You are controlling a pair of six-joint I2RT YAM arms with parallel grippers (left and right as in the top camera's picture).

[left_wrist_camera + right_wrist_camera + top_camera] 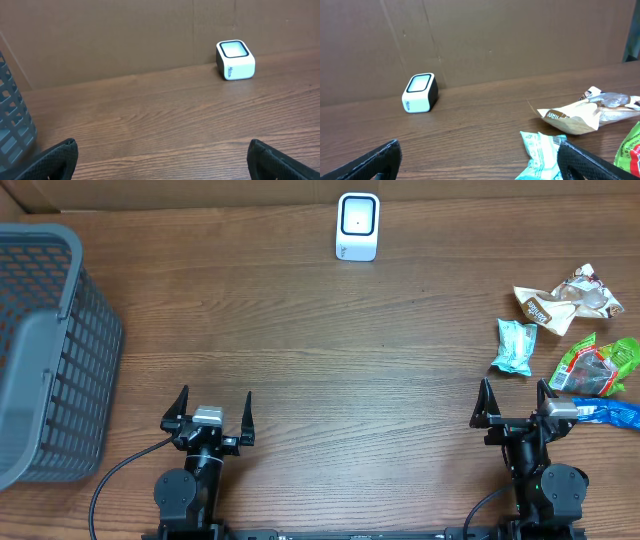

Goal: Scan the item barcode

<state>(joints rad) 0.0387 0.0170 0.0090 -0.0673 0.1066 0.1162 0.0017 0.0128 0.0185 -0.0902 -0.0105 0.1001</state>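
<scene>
Left gripper (215,402) and right gripper (513,395) stand wide, empty. Risk: crinkled teal foil packet (515,346) slips when pinched, or its barcode misses the white box scanner (357,226).

A small white barcode scanner (357,226) with a dark-rimmed pale window stands at the far middle of the wooden table (330,360), well apart from a tan packet (560,302), teal packet (515,346), green packet (598,366) and blue packet (612,413) lying crumpled near the right edge.
</scene>
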